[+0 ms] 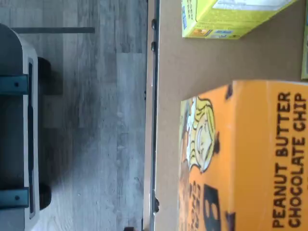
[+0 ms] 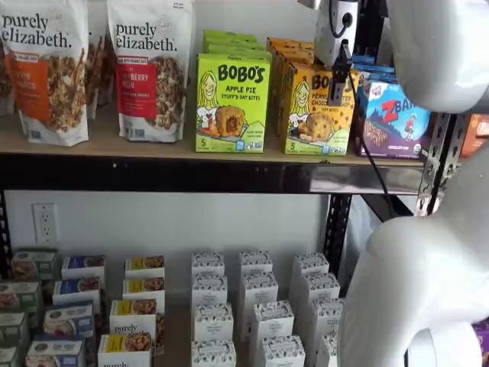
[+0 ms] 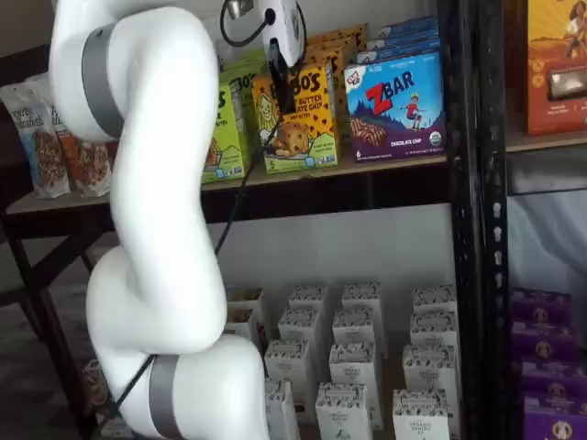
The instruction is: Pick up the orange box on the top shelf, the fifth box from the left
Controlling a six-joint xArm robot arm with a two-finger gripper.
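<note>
The orange box (image 2: 319, 108) stands on the top shelf (image 2: 191, 174), not yet picked. The tool (image 2: 337, 86) hangs before it, jaws spread wide, empty; grasping and lifting remain.

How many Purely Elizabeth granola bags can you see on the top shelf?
2. An orange-labelled white granola bag stands at the left end of the tan wooden top shelf; a red-labelled white granola bag stands beside it. More may sit hidden behind them.
</note>
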